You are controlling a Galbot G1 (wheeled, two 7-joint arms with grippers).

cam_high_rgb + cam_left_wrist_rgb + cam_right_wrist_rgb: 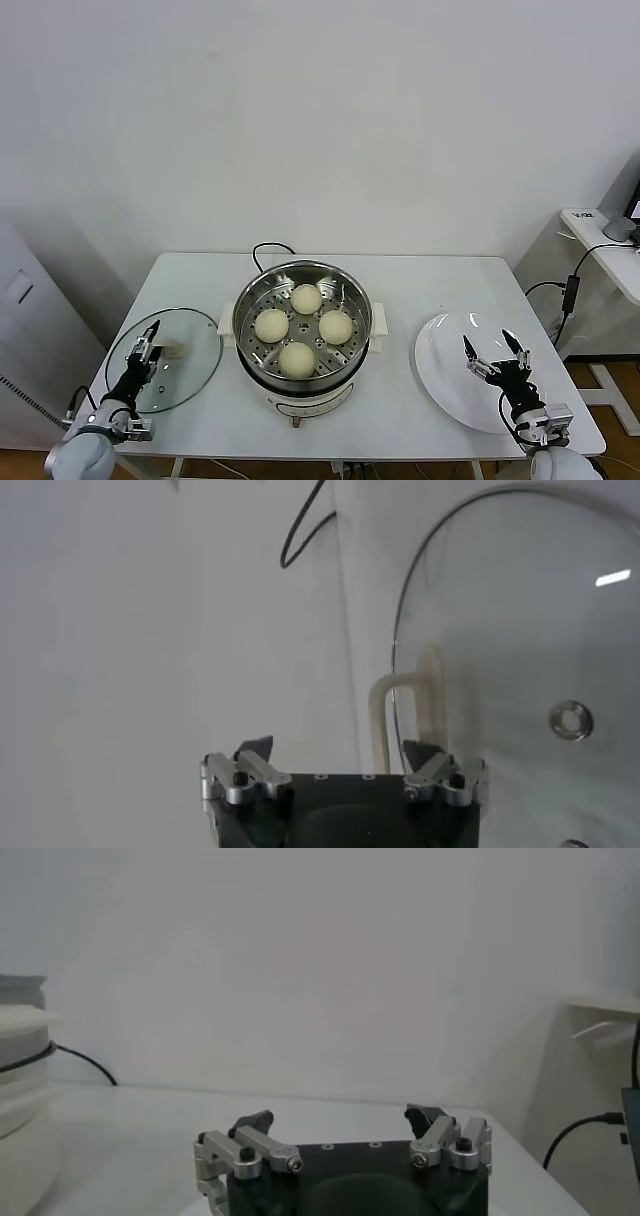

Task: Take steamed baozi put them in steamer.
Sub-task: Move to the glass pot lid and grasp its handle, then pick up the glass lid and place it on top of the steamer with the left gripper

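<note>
The left gripper (pixel 148 340) hangs over the near-left part of the table (pixel 420 275), jaws parted and holding nothing, right above the one glass lid (pixel 195 385); the lid's white handle (pixel 405 715) shows just beyond the fingertips. The right gripper (pixel 492 352) hovers over the near side of the single white plate (pixel 445 375) with its jaws spread wide, also empty. Between the two arms, at the table's centre, stands the steamer (pixel 245 305), a shiny steel pot on a white base. Four steamed baozi (pixel 306 298) sit on its perforated tray, at twelve, three, six and nine o'clock. A black cord (pixel 268 248) loops away from the pot's rim at about eleven o'clock.
</note>
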